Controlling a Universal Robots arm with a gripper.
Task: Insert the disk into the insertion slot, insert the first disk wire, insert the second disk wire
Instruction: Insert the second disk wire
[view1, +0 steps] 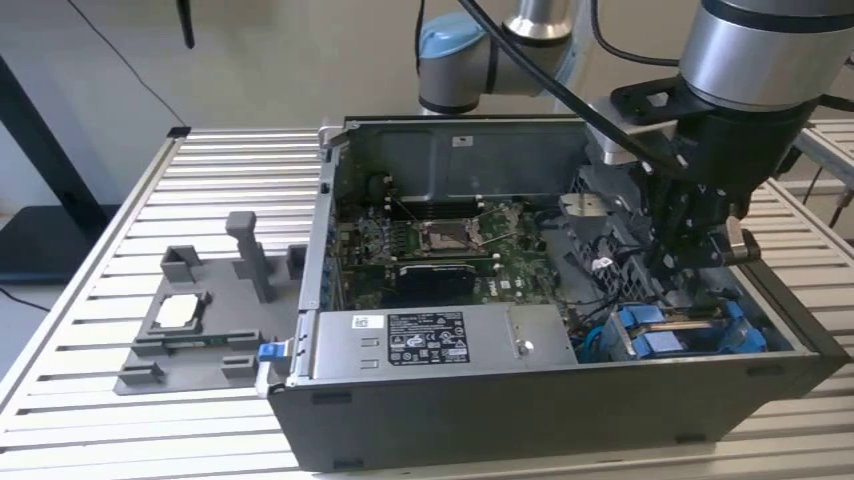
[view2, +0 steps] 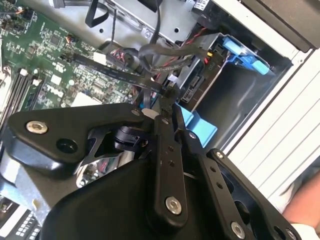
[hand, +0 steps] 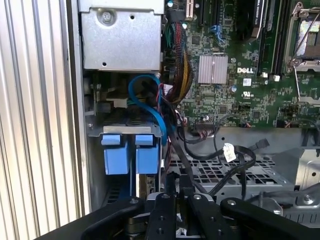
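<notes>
The disk (view1: 689, 322) lies in the insertion slot (view1: 747, 352) at the open case's corner on the exterior view's right, its blue carrier tabs (view1: 653, 331) showing. In the second wrist view the disk's connector end (view2: 193, 84) faces my gripper (view2: 167, 101). My black fingers are pressed together on the plug of a black disk wire (view2: 155, 50), a short way from that connector. The exterior view has my gripper (view1: 690, 266) reaching down inside the case just behind the disk. In the first wrist view my gripper (hand: 177, 184) sits over black wires (hand: 220, 150) beside the blue tabs (hand: 116, 152).
The silver power-supply box (view1: 427, 340) fills the case's front edge and the green motherboard (view1: 441, 245) lies behind it. Blue cable (hand: 145, 95) and a coloured wire bundle (hand: 180, 65) crowd the space near the disk. A grey fixture (view1: 200, 320) stands on the slatted table (view1: 227, 180).
</notes>
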